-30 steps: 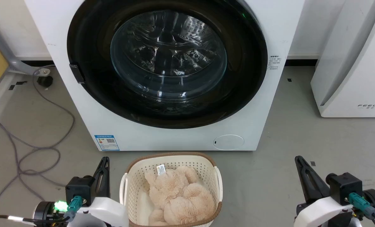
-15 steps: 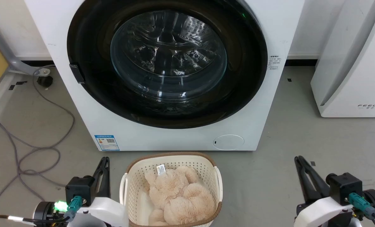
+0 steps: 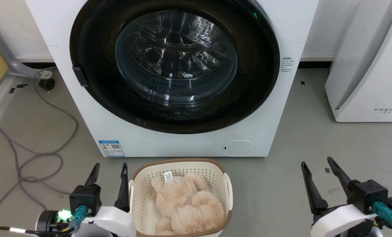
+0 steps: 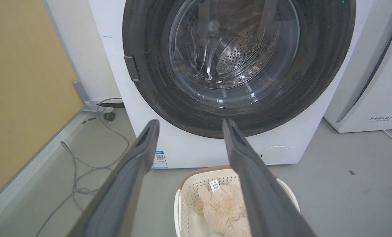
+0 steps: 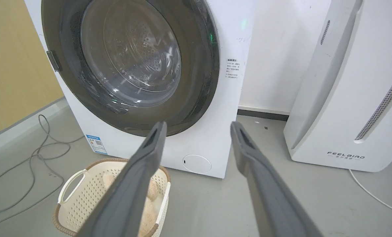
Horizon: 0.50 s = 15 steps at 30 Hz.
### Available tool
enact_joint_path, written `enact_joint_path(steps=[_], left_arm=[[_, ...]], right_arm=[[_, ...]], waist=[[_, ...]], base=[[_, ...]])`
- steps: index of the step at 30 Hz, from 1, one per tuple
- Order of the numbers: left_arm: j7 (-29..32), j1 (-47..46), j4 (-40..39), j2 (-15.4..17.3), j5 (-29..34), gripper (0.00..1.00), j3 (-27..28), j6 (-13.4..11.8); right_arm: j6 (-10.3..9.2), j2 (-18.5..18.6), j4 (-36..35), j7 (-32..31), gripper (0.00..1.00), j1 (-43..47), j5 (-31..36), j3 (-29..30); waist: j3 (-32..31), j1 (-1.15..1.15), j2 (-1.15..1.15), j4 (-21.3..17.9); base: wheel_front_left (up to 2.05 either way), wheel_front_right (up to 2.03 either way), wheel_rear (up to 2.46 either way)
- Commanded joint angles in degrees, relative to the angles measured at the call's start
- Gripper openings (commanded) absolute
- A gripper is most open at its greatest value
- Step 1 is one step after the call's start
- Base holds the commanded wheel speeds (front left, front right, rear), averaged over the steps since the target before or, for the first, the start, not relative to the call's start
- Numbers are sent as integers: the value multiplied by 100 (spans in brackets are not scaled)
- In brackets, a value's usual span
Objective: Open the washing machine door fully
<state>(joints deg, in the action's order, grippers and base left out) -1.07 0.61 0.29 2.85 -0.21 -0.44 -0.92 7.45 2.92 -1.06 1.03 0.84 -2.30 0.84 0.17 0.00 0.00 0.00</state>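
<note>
Waiting low on either side of the laundry basket (image 3: 179, 163), both hands sit short of the job. The left hand (image 3: 111, 166) is just beside the basket's left rim, its two dark fingers spread wide with nothing between them. The right hand (image 3: 316, 162) hovers well off to the basket's right over bare floor, equally spread, equally empty. Forearms are low, and the fingers point up toward the washing machine (image 3: 182, 144). The washing machine door (image 3: 174, 64) lies shut flat against the white front, directly ahead and above the basket, glass bowl bulging out. Spread fingers make sense here, I'd say: ready to take an edge. A small dark catch (image 3: 80, 76) sits on the door's left rim, so the left hand looks the likelier one to reach, the hinge presumably opposite. The basket holding the plush toy (image 3: 186, 204) stands close before the machine, so the swing may need watching.
</note>
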Motion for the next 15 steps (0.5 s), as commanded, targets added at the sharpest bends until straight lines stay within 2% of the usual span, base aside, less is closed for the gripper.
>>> enact_joint_path(steps=[1,15], left_arm=[[-49,-33,-4,1,-46,100,-11,-42],[-229,-56,-25,1,-97,100,-72,-149]], right_arm=[[0,0,-63,56,100,18,-93,27],[1,-1,-251,235,100,55,-413,79]], waist=[[2,0,0,0],[10,0,0,9]], base=[[0,0,0],[0,0,0]])
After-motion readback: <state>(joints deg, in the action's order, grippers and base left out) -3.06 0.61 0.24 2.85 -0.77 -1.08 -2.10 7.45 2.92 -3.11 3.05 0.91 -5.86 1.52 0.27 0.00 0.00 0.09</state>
